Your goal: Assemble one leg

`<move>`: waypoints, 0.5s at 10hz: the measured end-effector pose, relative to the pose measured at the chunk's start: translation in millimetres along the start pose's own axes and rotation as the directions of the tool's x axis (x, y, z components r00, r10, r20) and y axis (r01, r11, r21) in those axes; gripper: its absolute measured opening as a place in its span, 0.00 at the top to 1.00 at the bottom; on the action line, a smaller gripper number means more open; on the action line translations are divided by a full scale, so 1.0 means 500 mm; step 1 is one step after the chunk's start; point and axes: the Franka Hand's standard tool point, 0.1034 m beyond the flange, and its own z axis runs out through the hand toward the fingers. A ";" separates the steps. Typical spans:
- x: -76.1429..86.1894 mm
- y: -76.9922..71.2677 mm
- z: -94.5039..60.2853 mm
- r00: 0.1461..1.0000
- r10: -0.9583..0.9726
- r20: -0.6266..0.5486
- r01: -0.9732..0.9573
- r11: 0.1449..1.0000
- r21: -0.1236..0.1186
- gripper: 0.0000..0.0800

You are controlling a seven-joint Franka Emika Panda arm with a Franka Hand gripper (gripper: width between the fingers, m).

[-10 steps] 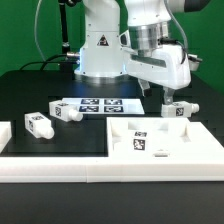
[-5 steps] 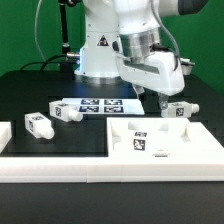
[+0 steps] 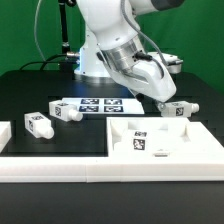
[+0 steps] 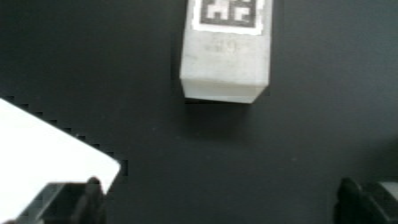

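Leg (image 4: 226,62), end effector (image 4: 222,202) spread — wrist view only

Count on my black bench (image 3: 25,100), exterior view: three small white plastic square-section posts with black-and-white tags. These are the first leg (image 3: 40,124) and second leg (image 3: 68,112) toward the exterior view's left, and the third leg (image 3: 178,108) toward its right. One large flat white square panel (image 3: 185,135) with raised rims. One thin flat white marker board (image 3: 100,104). Wrist view: one leg (image 4: 226,55), one tag visible on it.
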 end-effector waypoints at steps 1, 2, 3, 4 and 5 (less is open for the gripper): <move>-0.012 0.005 0.016 0.998 0.008 0.056 -0.006 1.000 -0.025 0.19; -0.023 0.002 0.026 0.995 0.012 0.102 -0.008 0.999 -0.042 0.19; -0.035 -0.004 0.032 0.989 0.009 0.149 -0.001 0.998 -0.056 0.19; -0.048 -0.004 0.034 0.970 0.017 0.242 0.000 0.997 -0.072 0.19; -0.049 -0.007 0.036 0.955 0.028 0.296 -0.004 0.997 -0.082 0.19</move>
